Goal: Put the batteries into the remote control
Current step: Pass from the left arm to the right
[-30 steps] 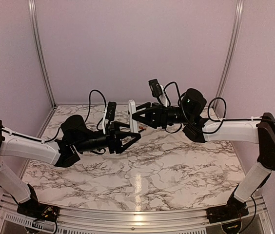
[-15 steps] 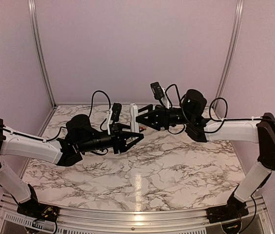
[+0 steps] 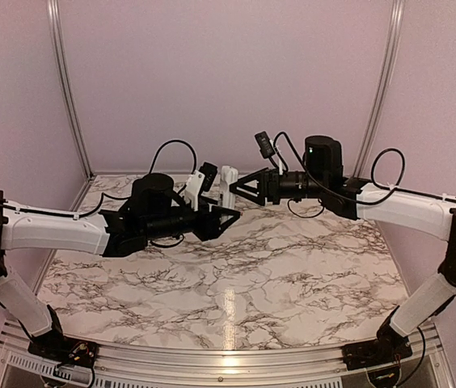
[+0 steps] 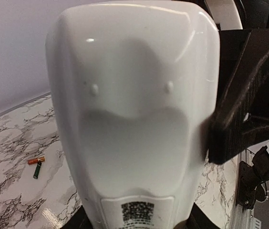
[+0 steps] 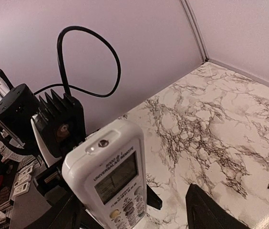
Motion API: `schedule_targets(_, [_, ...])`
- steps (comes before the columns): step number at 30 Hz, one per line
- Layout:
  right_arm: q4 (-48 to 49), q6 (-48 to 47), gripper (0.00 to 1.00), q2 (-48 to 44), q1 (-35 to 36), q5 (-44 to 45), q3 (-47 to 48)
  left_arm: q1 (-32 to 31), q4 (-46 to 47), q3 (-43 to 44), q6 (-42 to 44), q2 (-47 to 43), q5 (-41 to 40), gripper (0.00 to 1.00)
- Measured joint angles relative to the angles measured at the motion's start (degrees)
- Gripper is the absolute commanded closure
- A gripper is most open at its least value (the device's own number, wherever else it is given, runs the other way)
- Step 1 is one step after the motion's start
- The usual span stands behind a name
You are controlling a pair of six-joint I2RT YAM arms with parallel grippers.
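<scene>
– Where the 2 arms meet above the marble table [image 3: 293, 275], what does the left gripper [image 3: 228, 213] have?
– The remote control [image 3: 226, 181]. It stands upright, off the table, with its lower end clamped in that gripper. From the left wrist its plain white back fills the view. 1 black finger [image 4: 242, 100] of that gripper shows at the bottom on one side of it, and the other finger on the other side.
– And the right gripper [image 3: 239, 187]?
– It faces the remote's front, just beside it, with its fingers [image 5: 211, 210] spread apart. From the right wrist the display and buttons show between those 2 dark fingers, with a clear gap beside the remote.
– Where are the batteries [image 4: 36, 162]?
– Farther off. 2 of them lie close together on the table, loose, well apart from both grippers and the remote.
</scene>
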Motion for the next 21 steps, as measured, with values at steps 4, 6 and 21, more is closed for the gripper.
schedule_targets(4, [-3.89,-1.01,0.34,0.22,0.28,2.32,0.33,-0.50,-2.93,0.07,0.79,1.57,-1.62,0.96])
schedule_targets(6, [-5.42,-1.16,0.37,0.68,0.44,3.61,0.94,-0.96,-4.79,0.87,1.16,2.56,-2.51,0.96])
schedule_targets(21, [-9.49,-1.25,0.92,3.76,1.81,9.77,3.85,-2.40,-11.67,5.70,2.64,6.12,-13.20,0.77])
